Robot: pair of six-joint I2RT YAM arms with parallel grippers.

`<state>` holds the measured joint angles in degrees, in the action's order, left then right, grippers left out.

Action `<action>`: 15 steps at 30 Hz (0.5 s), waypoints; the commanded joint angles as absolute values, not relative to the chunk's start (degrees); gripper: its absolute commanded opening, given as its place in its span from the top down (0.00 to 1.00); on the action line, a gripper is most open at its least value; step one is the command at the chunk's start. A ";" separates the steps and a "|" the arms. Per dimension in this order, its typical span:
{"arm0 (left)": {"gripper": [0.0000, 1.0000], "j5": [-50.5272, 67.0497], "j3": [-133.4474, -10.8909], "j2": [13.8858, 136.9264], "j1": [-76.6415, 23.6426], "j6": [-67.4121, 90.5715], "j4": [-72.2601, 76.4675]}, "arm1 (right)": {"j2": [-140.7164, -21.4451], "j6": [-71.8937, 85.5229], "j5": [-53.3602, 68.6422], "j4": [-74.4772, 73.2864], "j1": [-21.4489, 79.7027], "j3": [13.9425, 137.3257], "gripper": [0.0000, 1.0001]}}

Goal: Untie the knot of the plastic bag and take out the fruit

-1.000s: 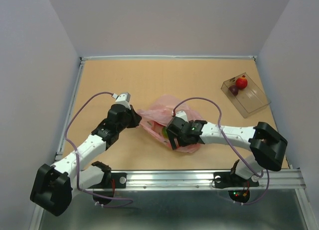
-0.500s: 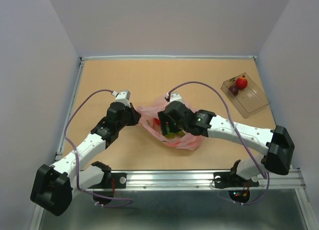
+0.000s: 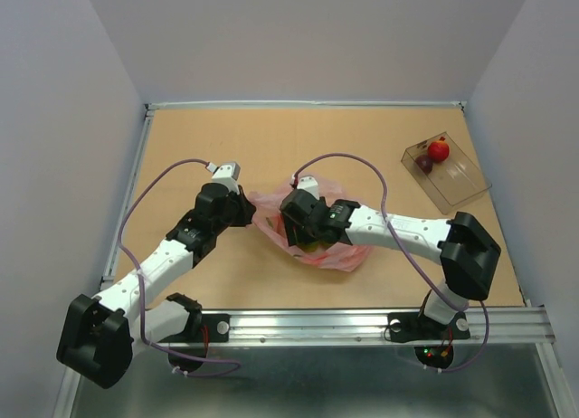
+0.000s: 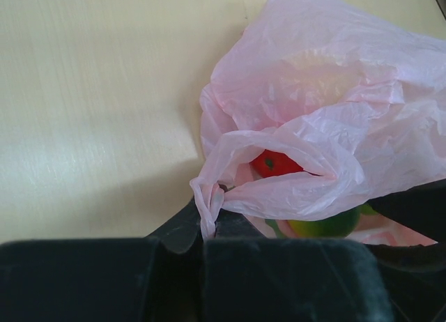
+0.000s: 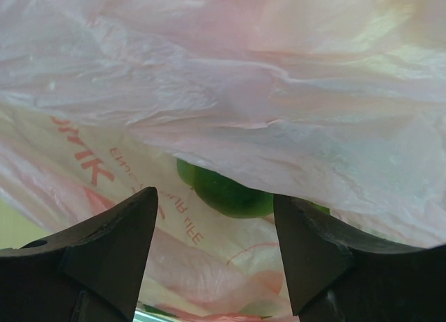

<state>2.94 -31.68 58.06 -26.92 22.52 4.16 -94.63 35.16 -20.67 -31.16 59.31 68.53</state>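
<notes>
The pink plastic bag (image 3: 345, 252) lies mid-table with its mouth open; no knot shows. My left gripper (image 3: 245, 212) is shut on a bunched strip of the bag's left edge (image 4: 208, 209). In the left wrist view, a red fruit (image 4: 274, 163) and a green fruit (image 4: 325, 226) show inside the bag. My right gripper (image 3: 303, 234) is over the bag's middle, open and holding nothing. In its wrist view the green fruit (image 5: 227, 192) lies just ahead of the gap between the fingers (image 5: 111, 242), under a fold of bag film (image 5: 279, 92).
A clear rigid box (image 3: 458, 185) stands at the far right with a red fruit (image 3: 439, 150) and a dark purple fruit (image 3: 423, 164) in it. A raised rim borders the table. Purple cables arch over both arms.
My right arm swung its gripper from the bag's near right side up and left over the bag's middle. The left gripper kept its hold and barely moved.
</notes>
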 commanded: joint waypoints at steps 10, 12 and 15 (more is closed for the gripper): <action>1.00 3.87 -33.66 58.54 -26.89 21.01 7.21 | -100.28 41.84 -28.65 -26.37 58.71 65.48 0.21; 1.00 3.78 -33.66 58.62 -26.89 20.92 7.21 | -100.98 41.84 -28.39 -25.67 58.71 64.87 0.22; 1.00 3.69 -33.84 58.71 -26.89 20.92 7.21 | -100.03 41.23 -28.13 -25.31 58.71 64.69 0.37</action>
